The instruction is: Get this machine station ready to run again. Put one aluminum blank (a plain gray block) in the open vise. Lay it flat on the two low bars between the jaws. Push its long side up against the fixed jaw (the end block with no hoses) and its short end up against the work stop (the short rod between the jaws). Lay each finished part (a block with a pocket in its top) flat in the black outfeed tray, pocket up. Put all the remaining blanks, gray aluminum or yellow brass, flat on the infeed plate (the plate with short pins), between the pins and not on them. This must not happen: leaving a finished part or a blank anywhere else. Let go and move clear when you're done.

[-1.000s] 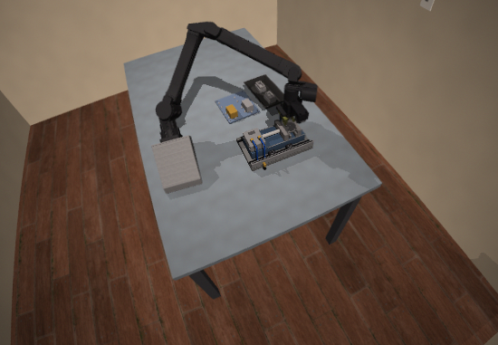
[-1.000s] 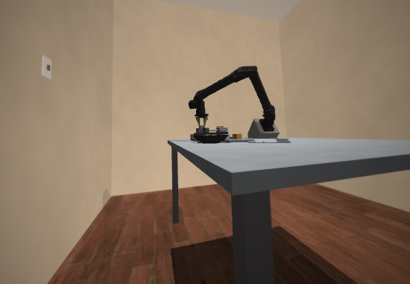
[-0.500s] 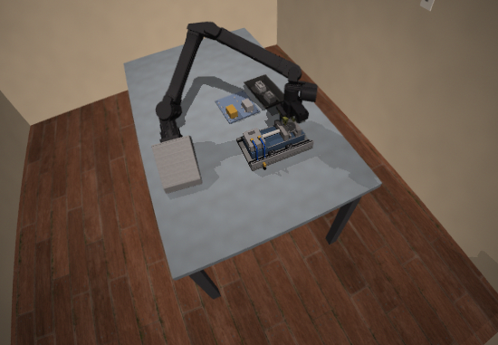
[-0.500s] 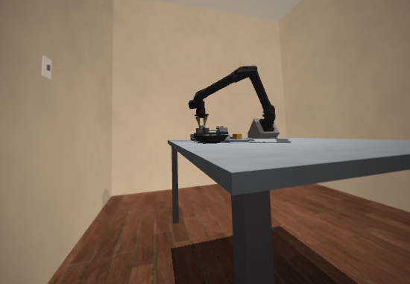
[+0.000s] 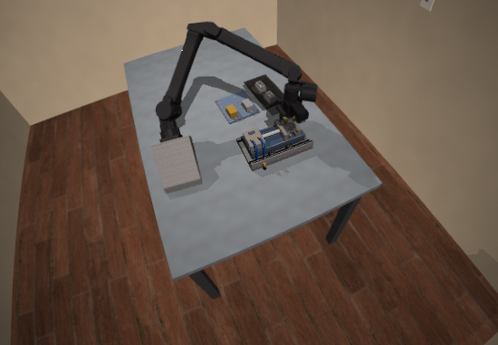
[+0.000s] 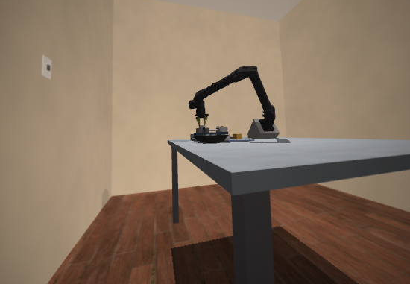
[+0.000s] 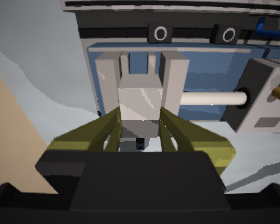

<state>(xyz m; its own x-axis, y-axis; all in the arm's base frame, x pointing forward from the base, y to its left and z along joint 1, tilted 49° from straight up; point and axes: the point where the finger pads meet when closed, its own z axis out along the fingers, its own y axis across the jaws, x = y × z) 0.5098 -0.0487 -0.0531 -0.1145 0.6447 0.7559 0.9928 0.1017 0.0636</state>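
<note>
My gripper (image 7: 140, 111) is shut on a plain gray aluminum blank (image 7: 141, 104) and holds it over the far-right end of the vise (image 5: 276, 141). In the wrist view the blank sits between two gray uprights (image 7: 172, 80) above the blue vise base (image 7: 210, 65). A white rod (image 7: 210, 98) runs right to the jaw block with hoses (image 7: 260, 97). I cannot tell whether the blank touches the low bars. The gripper also shows in the top view (image 5: 286, 120) and the exterior view (image 6: 201, 121).
The infeed plate (image 5: 236, 109) holds a yellow brass blank (image 5: 232, 110) and a gray blank (image 5: 247, 104). The black outfeed tray (image 5: 264, 91) holds two finished parts. A ribbed gray box (image 5: 176, 164) stands by the arm's base.
</note>
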